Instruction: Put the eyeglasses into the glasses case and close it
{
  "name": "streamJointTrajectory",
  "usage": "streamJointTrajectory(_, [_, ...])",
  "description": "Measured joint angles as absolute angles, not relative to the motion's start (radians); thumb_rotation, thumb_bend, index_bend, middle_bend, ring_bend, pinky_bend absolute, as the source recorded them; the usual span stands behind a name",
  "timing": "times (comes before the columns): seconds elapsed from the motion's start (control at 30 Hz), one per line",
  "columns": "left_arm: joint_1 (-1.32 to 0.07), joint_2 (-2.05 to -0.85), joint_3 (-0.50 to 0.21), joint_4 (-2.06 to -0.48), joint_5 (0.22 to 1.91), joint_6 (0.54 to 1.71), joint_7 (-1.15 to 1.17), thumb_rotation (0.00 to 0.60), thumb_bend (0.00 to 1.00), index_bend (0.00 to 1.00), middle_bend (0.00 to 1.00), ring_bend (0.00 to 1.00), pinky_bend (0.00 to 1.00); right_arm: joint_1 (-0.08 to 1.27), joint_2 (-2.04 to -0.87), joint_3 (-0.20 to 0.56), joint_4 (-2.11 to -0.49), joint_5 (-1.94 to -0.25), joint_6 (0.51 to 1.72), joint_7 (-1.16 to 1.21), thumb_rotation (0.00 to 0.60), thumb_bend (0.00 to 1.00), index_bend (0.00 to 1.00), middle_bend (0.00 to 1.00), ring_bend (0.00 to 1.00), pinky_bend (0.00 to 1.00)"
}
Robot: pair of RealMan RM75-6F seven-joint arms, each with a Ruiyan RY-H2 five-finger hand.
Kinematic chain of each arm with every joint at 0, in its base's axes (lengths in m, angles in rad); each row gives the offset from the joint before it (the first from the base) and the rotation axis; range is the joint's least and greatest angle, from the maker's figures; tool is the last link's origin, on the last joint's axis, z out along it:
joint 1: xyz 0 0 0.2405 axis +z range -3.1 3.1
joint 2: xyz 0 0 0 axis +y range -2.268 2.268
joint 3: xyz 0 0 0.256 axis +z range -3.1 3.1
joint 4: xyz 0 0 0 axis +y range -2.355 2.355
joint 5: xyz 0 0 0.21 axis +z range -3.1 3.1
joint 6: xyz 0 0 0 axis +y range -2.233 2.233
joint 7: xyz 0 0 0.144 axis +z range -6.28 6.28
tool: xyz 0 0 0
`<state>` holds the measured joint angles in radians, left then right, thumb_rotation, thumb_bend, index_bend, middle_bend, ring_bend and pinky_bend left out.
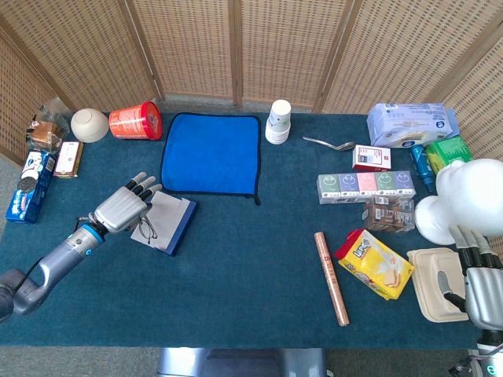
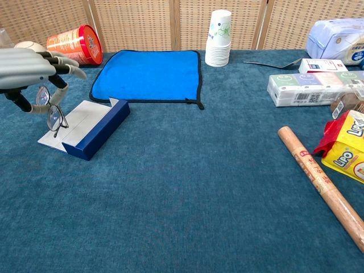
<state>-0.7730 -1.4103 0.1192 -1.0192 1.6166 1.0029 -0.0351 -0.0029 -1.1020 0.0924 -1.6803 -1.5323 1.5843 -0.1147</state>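
While the left hand (image 2: 28, 65) pinched the eyeglasses (image 2: 50, 111) between thumb and fingers, the frame hung tilted above the near-left edge of the open glasses case (image 2: 85, 128), its lowest lens close to or touching the grey lid panel; contact could not be confirmed. The case lay on the table (image 2: 187, 187), just beside the blue cloth (image 2: 149, 75). The right hand (image 1: 481, 294) held nothing, its fingers extended beside the beige container (image 1: 440, 283).

Probable faults:
- Release at this position would likely drop the eyeglasses onto the lid or table rather than into the navy tray.
- Downward pressure on the light case could shift or tip it.
- Uneven seating could obstruct closure.
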Motion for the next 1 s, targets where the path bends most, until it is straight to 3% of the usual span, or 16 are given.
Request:
streamJointTrajectory(0.3, [-0.777,-1.452,0.114,-0.97,1.624,0.974,-0.038,0.6,0.35,0.59,0.11,0.0,0.0,-0.006,-1.096,0.091,-1.681,-1.53,1.593,-0.11,0.6,0.4,0.0,0.08,0.09,0.28])
streamJointTrajectory(0.83, [-0.783,-1.494,0.099,-0.932,1.631,0.964,-0.037,0.6,0.35,0.21,0.0,0.0,0.0,-0.015,-1.089,0.089,-1.679,-1.529,1.606,-0.095,0.6,0.4,0.0,0.08,0.09,0.28])
streamJointTrajectory(1.0, [-0.771,-1.479,0.079,-0.942,1.629,1.024,-0.035,0.6,0.35,0.19,0.01,0.0,0.0,-0.013,-1.088,0.089,-1.682,-1.533,1.609,-0.097,0.6,0.4,0.0,0.08,0.09,0.28])
